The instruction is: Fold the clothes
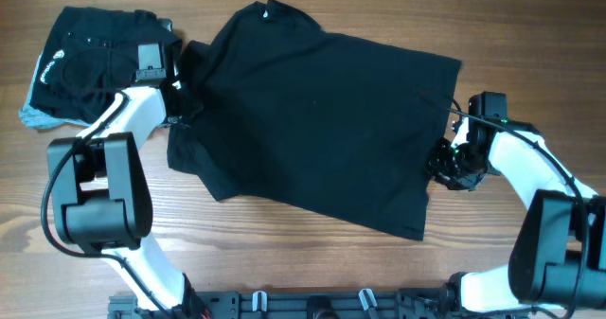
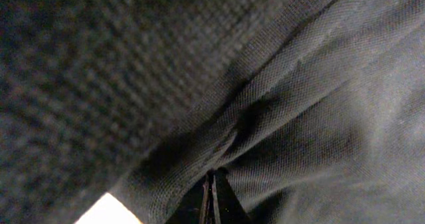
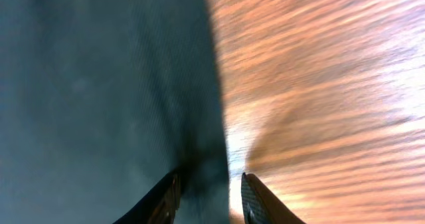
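A black T-shirt [image 1: 322, 120] lies spread on the wooden table, its collar at the left side. My left gripper [image 1: 180, 99] is at the shirt's collar end. In the left wrist view its fingers [image 2: 212, 187] are pressed together with a fold of the black cloth [image 2: 279, 104] pinched at their tips. My right gripper [image 1: 443, 164] is at the shirt's right edge. In the right wrist view its fingers [image 3: 209, 191] are apart, with the shirt's edge [image 3: 199, 117] lying between them, bare wood on the right.
A folded black garment [image 1: 90, 59] with a white logo lies at the far left, with a grey piece [image 1: 36, 118] sticking out beneath it. The wooden table [image 1: 284, 253] shows bare in front of the shirt. The arm bases stand at the near edge.
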You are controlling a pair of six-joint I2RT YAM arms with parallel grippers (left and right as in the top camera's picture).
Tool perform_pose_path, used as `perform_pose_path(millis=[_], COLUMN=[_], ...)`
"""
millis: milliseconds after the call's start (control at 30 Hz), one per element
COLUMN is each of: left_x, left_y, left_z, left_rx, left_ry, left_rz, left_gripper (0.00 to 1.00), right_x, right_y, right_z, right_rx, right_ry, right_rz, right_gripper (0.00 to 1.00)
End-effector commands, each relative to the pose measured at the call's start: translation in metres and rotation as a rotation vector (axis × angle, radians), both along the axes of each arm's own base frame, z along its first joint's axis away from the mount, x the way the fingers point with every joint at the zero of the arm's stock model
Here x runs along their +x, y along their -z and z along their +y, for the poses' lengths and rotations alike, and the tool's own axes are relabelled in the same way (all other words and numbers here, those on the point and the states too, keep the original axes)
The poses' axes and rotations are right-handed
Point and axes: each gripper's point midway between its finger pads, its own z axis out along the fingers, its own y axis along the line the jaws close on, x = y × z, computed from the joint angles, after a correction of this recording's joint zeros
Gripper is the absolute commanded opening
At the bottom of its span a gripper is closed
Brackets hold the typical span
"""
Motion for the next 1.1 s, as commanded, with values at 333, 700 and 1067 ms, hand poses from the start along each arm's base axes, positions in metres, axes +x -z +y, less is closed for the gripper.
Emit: perform_pose_path(millis=[333,700,1067], left_x=[0.002,-0.012,-0.011], left_y=[-0.117,-0.132,-0.133], left_z=[-0.021,-0.056,-0.063], left_rx=[-0.085,-0.106,-0.108], left_ry=[0.052,0.161,0.179], left_rz=[-0.251,-0.249,-0.255], left_gripper=[0.51,0.53,0.57], right_x=[0.038,0.074,0.099], right_y=[0.013,0.009,0.038], right_z=[-0.094,-0.015,-0.126], right_rx=[-0.318,0.02,-0.295], right_ry=[0.263,-0.046,0.361], right_rz=[-0.117,-0.216,-0.164], right_gripper=[0.07,0.47,0.04])
